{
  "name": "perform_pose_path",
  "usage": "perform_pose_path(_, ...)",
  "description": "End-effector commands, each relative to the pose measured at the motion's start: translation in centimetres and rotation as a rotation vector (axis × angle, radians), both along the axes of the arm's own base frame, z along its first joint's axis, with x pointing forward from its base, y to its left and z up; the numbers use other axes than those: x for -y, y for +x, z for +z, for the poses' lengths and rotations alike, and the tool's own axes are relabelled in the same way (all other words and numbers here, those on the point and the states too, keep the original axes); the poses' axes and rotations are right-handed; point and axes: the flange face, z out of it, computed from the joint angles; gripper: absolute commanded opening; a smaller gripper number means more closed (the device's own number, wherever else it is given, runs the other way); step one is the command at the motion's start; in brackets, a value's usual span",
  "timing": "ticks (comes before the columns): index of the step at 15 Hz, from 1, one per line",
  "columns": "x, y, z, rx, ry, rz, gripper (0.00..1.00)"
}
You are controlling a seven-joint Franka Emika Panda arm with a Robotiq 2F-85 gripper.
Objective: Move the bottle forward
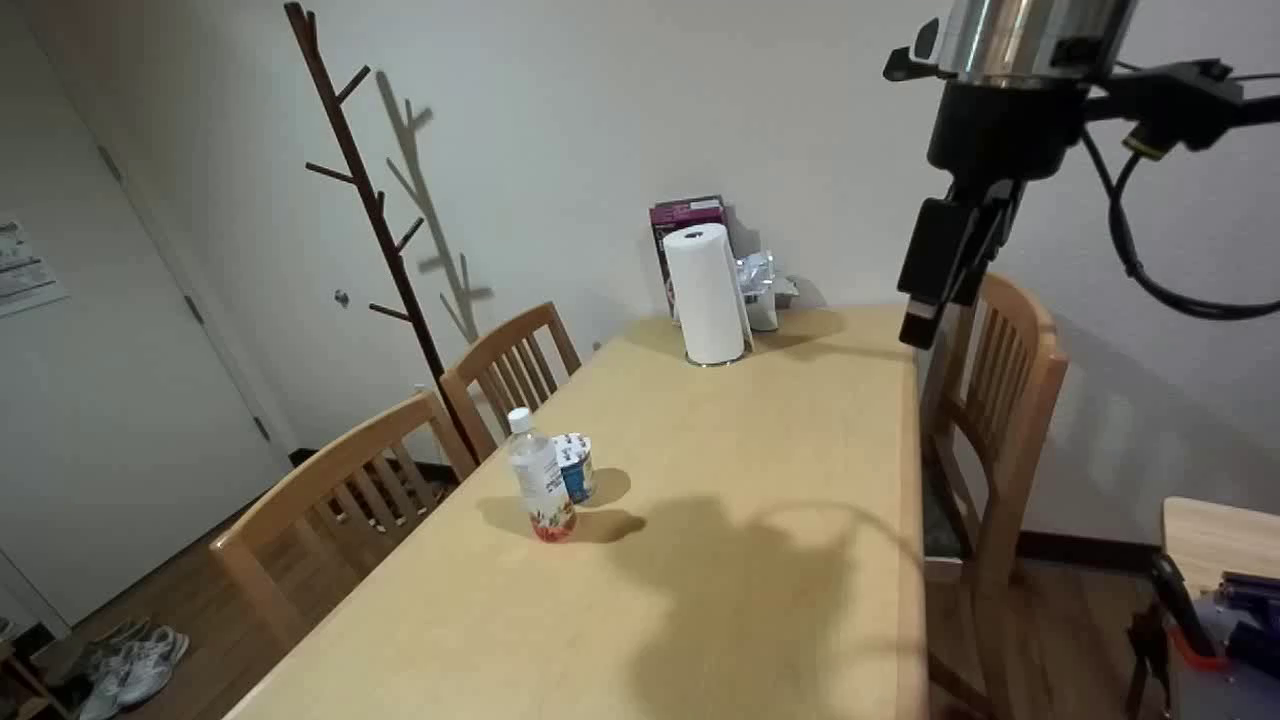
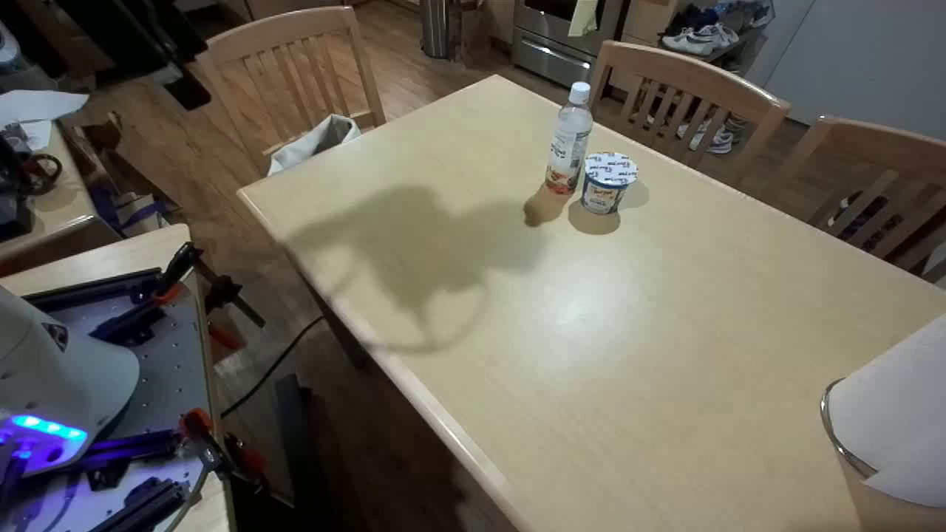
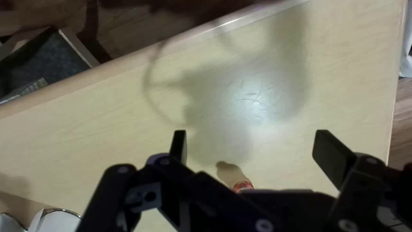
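Hung over the table (image 2: pixel 687 369) with jaws spread wide, pinching nothing! Looked at risk of toppling the slim bottle (image 2: pixel 569 144), upright near the table's long edge, by closing off-centre or catching the cup (image 2: pixel 607 185) just beside it. Read the bottle's long axis as vertical, with the white cap (image 2: pixel 580 92) pointing up.

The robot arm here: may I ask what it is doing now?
A silver and black robot arm has its open black hand raised, holding nothing. The slim clear plastic bottle with a reddish lower end stands upright on the pale wooden table, beside a short blue and white cup. The bottle is the thing to move forward, but it is not grasped yet.
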Motion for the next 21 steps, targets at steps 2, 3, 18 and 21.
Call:
perform_pose_path(2, 0.0, 0.0, 0.1, -0.001, 0.000, 0.000, 1.00)
perform_pose_path(3, 0.0, 0.0, 0.1, -0.001, 0.000, 0.000, 1.00)
perform_pose_path(18, 1.3, 15.4, 7.5, -0.258, 0.134, -0.022, 1.00)
perform_pose_path(21, 1.6, 15.0, 6.9, -0.260, 0.133, -0.014, 1.00)
